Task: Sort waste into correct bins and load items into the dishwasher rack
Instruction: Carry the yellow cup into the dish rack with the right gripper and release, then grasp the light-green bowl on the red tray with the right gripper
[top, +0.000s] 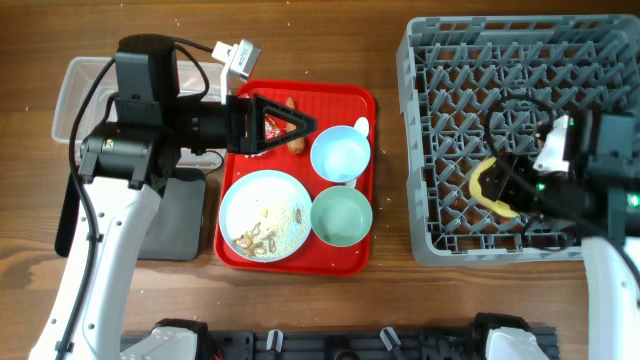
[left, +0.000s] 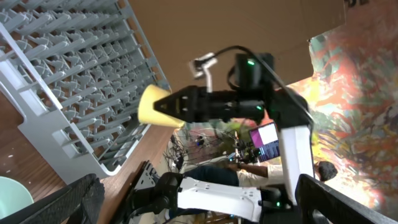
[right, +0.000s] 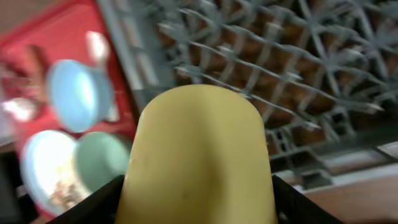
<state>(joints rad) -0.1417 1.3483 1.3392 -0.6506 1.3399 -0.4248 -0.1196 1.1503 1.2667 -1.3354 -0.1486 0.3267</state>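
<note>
1. Currently, overhead: the right hand (top: 510, 190), clamped on the small yellow-green cup (top: 487, 188), hovers over the dishwasher rack (top: 450, 60). Next, I judge, it must seat the cup between pegs.
2. Left wrist: the left hand's fingers (left: 68, 199) stand apart, holding nothing.
3. Right wrist: the cup (right: 199, 155) hides the pegs beneath it.

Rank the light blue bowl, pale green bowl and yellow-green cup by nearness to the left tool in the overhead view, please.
1. light blue bowl, just right of the left tool.
2. pale green bowl, below that.
3. yellow-green cup, over the rack.
</note>
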